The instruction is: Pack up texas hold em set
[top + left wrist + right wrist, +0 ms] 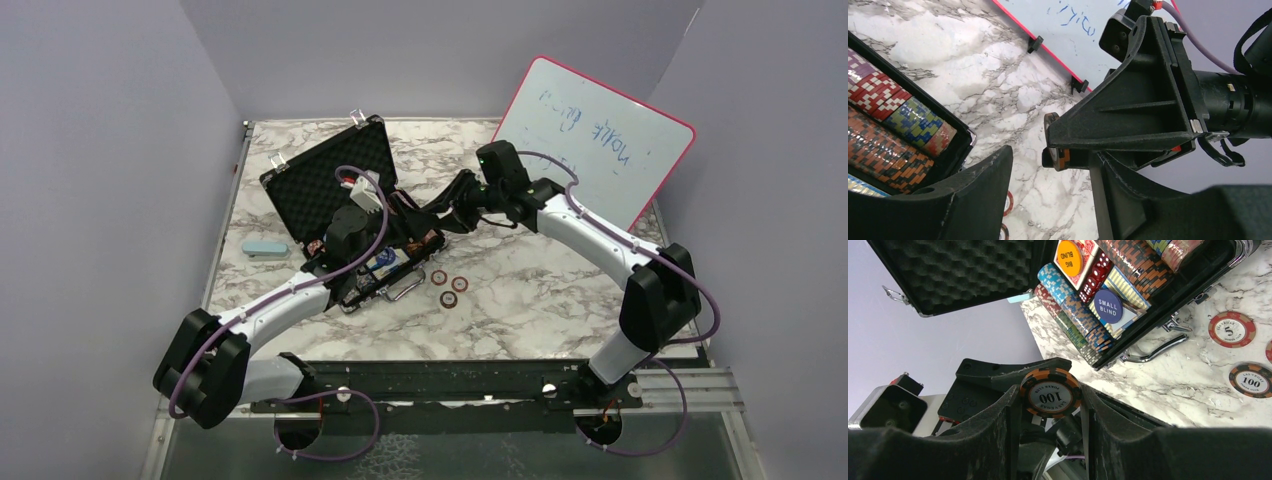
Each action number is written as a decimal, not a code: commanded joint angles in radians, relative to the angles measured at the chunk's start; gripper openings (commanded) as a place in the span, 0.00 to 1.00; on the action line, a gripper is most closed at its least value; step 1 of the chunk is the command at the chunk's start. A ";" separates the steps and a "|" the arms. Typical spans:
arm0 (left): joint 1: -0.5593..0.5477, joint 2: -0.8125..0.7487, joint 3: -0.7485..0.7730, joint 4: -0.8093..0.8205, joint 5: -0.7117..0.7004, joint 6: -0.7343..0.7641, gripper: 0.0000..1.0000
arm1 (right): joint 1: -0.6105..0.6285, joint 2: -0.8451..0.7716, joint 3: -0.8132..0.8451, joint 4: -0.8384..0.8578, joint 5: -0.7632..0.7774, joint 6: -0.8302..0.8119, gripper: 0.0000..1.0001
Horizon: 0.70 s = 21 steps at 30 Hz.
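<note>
Our right gripper (1050, 412) is clamped on an orange-and-black 100 poker chip (1050, 392), held upright between its pads just beside the open briefcase (330, 175). Our left gripper (1050, 180) faces it at the case's edge, jaws spread wide and holding nothing. Three loose chips (459, 284) lie on the marble table (540, 310) near the handle.

we get bright, even light from above; the marble surface (540, 320) carries only faint, soft shadows beneath the arms (590, 235). between the right tool's (1050, 396) fingers (993, 440) the 100 chip (1050, 392) reads crisp, while those dark fingers blur slightly up close. below the left tool (1050, 165), black parts sink into shade.
</note>
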 commanded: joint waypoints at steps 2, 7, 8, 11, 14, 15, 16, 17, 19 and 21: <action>-0.004 -0.013 0.000 0.044 -0.047 -0.003 0.51 | 0.002 0.025 -0.004 0.023 -0.042 0.014 0.19; -0.004 0.010 0.031 0.045 -0.044 -0.011 0.31 | 0.002 0.027 -0.012 0.032 -0.055 0.023 0.19; -0.005 0.013 0.034 0.046 -0.042 -0.013 0.28 | 0.001 0.029 -0.014 0.033 -0.059 0.024 0.19; -0.006 0.020 0.039 0.048 -0.034 -0.012 0.13 | 0.002 0.029 -0.020 0.039 -0.063 0.026 0.20; -0.006 0.020 0.037 0.048 -0.036 0.006 0.00 | 0.002 0.027 -0.027 0.047 -0.051 0.007 0.24; -0.005 0.018 0.034 0.048 -0.035 0.022 0.00 | 0.001 0.027 -0.024 0.046 -0.041 -0.006 0.30; -0.005 0.014 0.031 0.047 -0.032 0.041 0.00 | -0.001 0.029 -0.019 0.046 -0.035 -0.031 0.36; -0.006 0.010 0.028 0.045 -0.028 0.065 0.00 | -0.007 0.030 -0.012 0.035 -0.023 -0.056 0.44; -0.004 -0.003 0.026 0.010 -0.018 0.134 0.00 | -0.024 0.023 0.002 0.008 0.009 -0.116 0.60; -0.004 -0.011 0.049 -0.075 0.000 0.246 0.00 | -0.047 0.003 0.007 -0.021 0.049 -0.171 0.69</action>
